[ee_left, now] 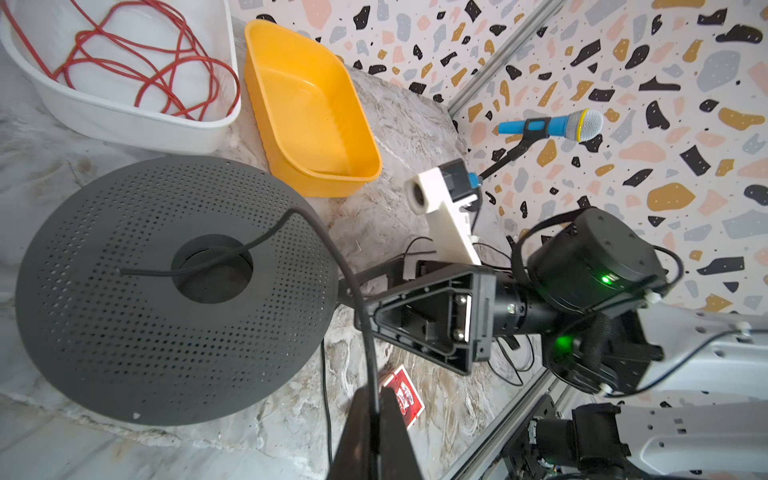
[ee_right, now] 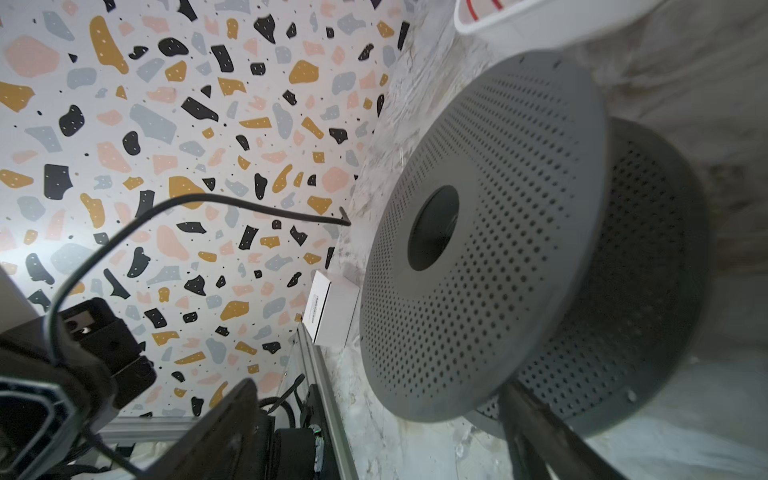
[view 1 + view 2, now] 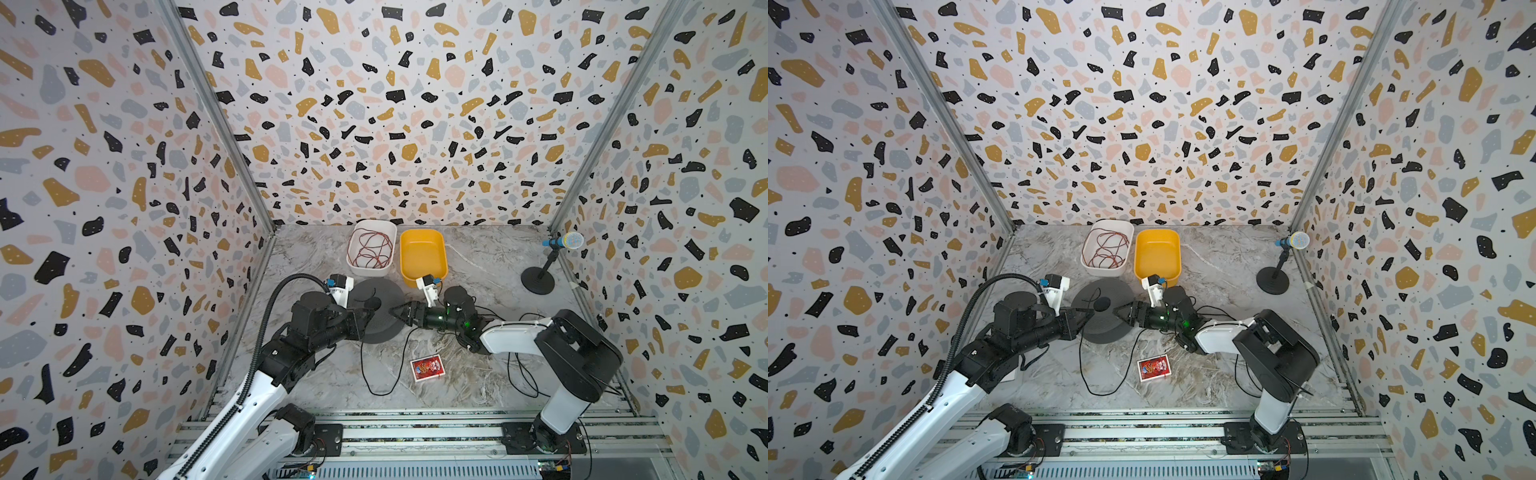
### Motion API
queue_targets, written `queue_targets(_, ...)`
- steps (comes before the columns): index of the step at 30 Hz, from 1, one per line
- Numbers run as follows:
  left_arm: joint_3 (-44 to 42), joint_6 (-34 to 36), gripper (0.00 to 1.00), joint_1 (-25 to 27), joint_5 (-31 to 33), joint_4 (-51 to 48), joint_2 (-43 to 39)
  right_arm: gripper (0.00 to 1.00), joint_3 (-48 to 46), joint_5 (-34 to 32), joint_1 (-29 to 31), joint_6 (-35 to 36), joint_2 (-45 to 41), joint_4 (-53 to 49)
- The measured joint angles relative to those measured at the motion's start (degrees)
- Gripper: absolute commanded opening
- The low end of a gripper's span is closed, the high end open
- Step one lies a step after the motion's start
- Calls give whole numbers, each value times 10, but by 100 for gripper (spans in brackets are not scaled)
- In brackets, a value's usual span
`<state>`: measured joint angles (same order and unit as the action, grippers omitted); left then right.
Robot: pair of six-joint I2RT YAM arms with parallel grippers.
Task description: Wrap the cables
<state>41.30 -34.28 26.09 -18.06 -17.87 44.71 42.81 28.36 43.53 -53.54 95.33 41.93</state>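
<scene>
A grey perforated spool (image 3: 382,330) (image 3: 1100,332) lies flat mid-table. The cables, one thin black cord (image 3: 362,365) (image 3: 1080,361), loop over the table in front of it. The cord rises to my left gripper (image 3: 365,311) (image 1: 376,411), which is shut on it. From those jaws the cord (image 1: 374,374) arcs over the spool (image 1: 124,324), its free end up in the air above it. My right gripper (image 3: 395,314) (image 2: 378,399) is open at the spool's right rim. One finger is beside the top flange (image 2: 498,166), the other low by the rim. The cord (image 2: 249,205) hangs in the air beyond.
Behind the spool stand a white tub (image 3: 353,266) holding red wire and a yellow tub (image 3: 440,270). A red card pack (image 3: 427,368) lies near the front. A microphone on a stand (image 3: 563,241) is at the back right. A white box (image 2: 332,307) sits by the left wall.
</scene>
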Motion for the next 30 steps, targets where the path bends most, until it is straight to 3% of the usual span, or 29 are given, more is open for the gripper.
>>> queue_targets(7, 0, -39, 0, 0, 34, 33, 0, 86, -11, -85, 20, 127, -107, -153)
queue_targets(17, 0, -69, 0, 0, 47, 59, 10, 84, -46, -177, 77, 228, -172, -223)
queue_targets(22, 0, -69, 0, 0, 50, 59, 10, 83, -46, -160, 48, 214, -140, -199)
queue_targets(30, 0, -58, 0, 0, 51, 43, 3, 79, -33, -49, -22, 126, 19, -67)
